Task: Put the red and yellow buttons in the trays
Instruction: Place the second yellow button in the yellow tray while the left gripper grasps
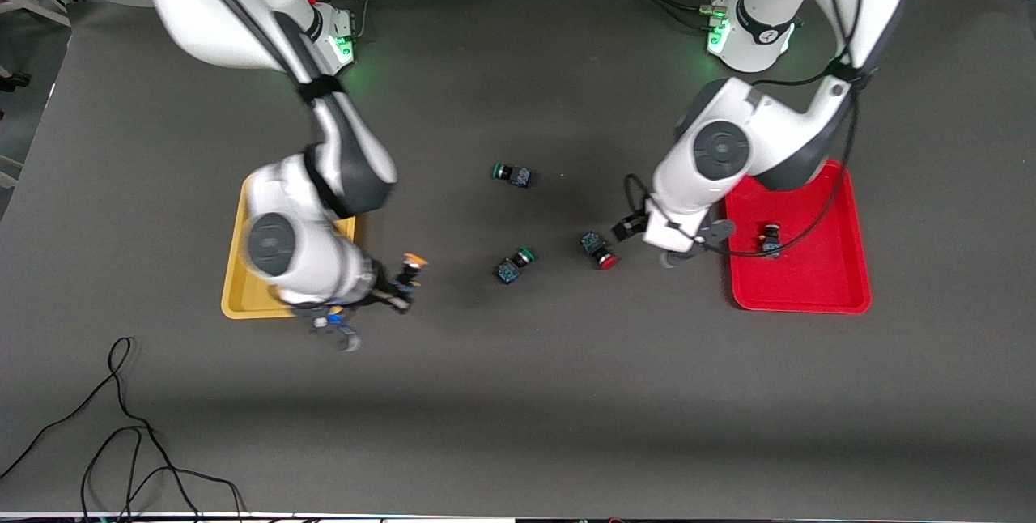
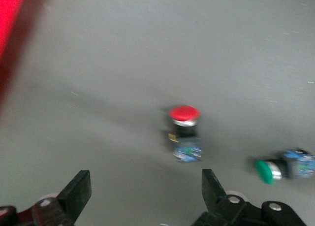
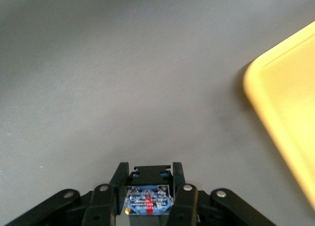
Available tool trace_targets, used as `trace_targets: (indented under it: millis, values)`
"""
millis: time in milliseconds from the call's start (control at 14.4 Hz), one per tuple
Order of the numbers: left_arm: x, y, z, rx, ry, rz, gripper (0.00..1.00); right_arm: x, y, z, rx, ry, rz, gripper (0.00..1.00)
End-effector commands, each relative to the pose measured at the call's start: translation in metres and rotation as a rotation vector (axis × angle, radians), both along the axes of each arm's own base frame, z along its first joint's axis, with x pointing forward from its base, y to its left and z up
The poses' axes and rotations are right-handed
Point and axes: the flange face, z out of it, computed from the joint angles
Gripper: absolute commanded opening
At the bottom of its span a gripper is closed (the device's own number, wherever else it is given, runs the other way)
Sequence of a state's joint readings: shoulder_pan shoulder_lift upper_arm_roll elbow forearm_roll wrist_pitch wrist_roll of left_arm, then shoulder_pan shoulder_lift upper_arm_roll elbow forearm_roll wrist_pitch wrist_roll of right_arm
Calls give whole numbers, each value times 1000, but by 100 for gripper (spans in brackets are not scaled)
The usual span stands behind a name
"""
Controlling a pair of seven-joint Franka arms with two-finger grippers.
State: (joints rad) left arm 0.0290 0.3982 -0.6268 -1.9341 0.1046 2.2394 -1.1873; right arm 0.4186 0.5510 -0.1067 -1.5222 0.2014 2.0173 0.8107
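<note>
My right gripper (image 1: 402, 286) is shut on a yellow-capped button (image 1: 413, 263), over the table beside the yellow tray (image 1: 235, 280). In the right wrist view the fingers (image 3: 119, 179) clamp the button's blue-black body (image 3: 147, 199), with the yellow tray's (image 3: 290, 113) corner beside it. My left gripper (image 1: 629, 228) is open beside a red-capped button (image 1: 600, 252) lying on the table. In the left wrist view that red button (image 2: 185, 132) lies ahead of the open gripper (image 2: 145, 186). Another red button (image 1: 770, 238) sits in the red tray (image 1: 817, 280). No second yellow button shows.
Two green-capped buttons lie mid-table: one (image 1: 512, 174) farther from the front camera, one (image 1: 515, 264) nearer, also in the left wrist view (image 2: 283, 168). The right arm covers much of the yellow tray. Black cables (image 1: 121, 426) lie near the front edge.
</note>
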Motion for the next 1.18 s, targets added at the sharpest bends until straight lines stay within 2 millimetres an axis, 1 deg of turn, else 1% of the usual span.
trace_targets:
  millis: [0,139,209,278,418,487,557,627,696,766,835,905,975,1044,1114]
  values:
    - [8,-50,-23,-9,-2,97,100,-3,-46,-21,-30,34,74,0]
    - [11,-66,-54,32,-8,149,100,-5,-83,-42,-54,37,106,0]
    - [11,-67,-73,52,-19,158,100,-9,-97,-53,-64,48,116,0]
    - [11,-67,-88,68,-41,158,100,-13,-111,-55,-68,45,124,0]
    - [9,-63,-119,120,-45,152,100,-17,-147,-61,-83,41,160,0]
    - [8,-62,-126,132,-54,150,95,-19,-162,-66,-88,34,179,1]
    - [8,-61,-128,138,-55,153,70,-21,-166,-72,-84,22,172,19]
    - [8,-62,-129,138,-53,152,44,-21,-168,-72,-85,17,158,86]
    - [7,-62,-129,138,-50,154,27,-21,-173,-66,-86,12,149,100]
    - [7,-62,-128,140,-47,154,18,-19,-180,-50,-80,-8,134,100]
    - [10,-60,-125,141,-47,153,12,-20,-182,-31,-69,-22,130,100]
    - [15,-60,-116,143,-56,156,7,-20,-188,-9,-58,-39,119,100]
    - [18,-57,-107,159,-52,153,4,-20,-203,17,-54,-76,98,100]
    - [19,-57,-92,166,-56,134,2,-22,-217,50,-41,-120,89,100]
    - [23,-51,-79,161,-46,115,1,-27,-231,80,-37,-149,81,100]
